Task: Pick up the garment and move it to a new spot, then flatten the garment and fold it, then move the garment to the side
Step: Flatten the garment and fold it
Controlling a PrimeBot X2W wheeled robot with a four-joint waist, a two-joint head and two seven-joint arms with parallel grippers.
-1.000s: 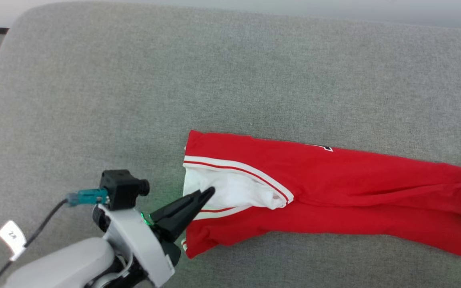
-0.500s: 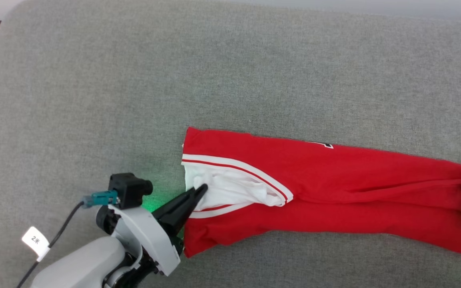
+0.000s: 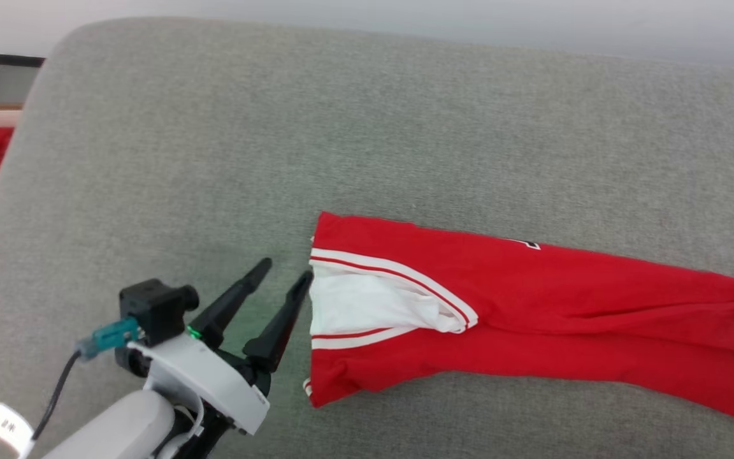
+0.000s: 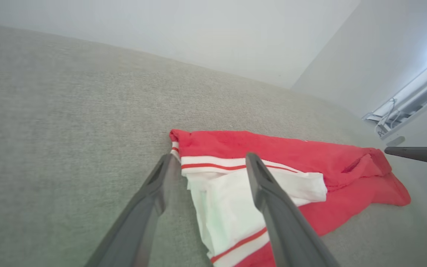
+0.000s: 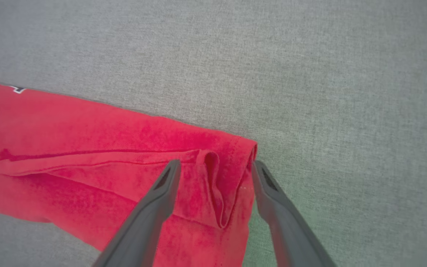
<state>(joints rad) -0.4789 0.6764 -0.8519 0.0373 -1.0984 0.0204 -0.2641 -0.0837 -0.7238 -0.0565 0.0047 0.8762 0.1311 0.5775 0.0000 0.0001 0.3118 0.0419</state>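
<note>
The jersey [image 3: 532, 306] is lying on the grey cushion [image 3: 367, 127] as a long strip folded lengthwise, so flattening looks done and folding partly done. The left gripper [image 3: 285, 269] is hovering open at its neck end, and the right gripper [image 5: 215, 163] is standing open astride the hem end. A crosswise fold and the move aside are still waiting.

I can read nothing in full. A small white tag [image 3: 5, 423] hangs on the cable [image 3: 56, 398] at the lower left of my head view. It bears dark marks, too blurred to make out. On the garment [image 3: 532, 299], a sliver of black-and-white lettering [image 3: 528, 243] peeks out at the far edge of the fold. So little shows that I cannot tell which letter or digit it is.
</note>
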